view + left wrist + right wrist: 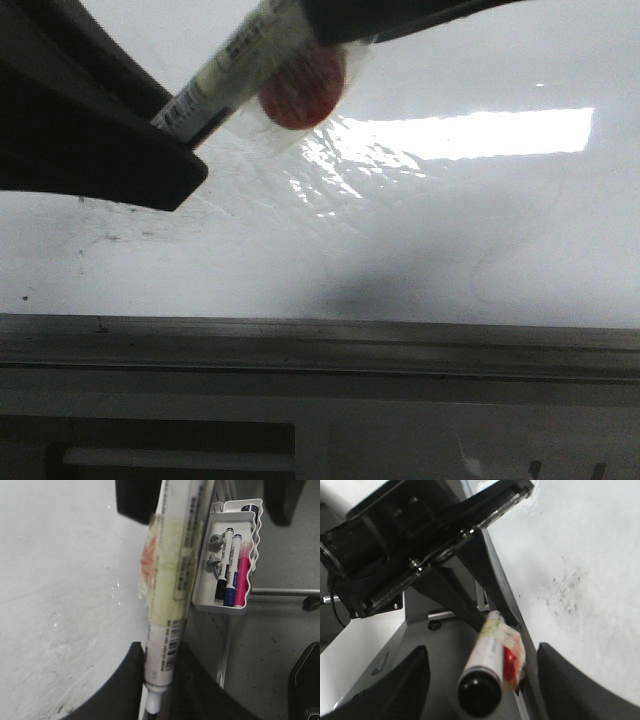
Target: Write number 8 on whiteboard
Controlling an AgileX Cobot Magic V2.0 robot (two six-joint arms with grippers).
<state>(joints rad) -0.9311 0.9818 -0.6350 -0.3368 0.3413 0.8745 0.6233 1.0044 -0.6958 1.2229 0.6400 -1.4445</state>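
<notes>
Nearest the front camera, the left gripper (185, 125) has its dark fingers (117, 690) pinching a white marker pen wrapped in clear tape with an orange-red sticker (262, 62). Behind it spreads the glossy white whiteboard (480, 220) with its grey metal rail (320, 345). The right gripper (482, 680) hangs nearby, fingers spread. No number 8 is visible.
</notes>
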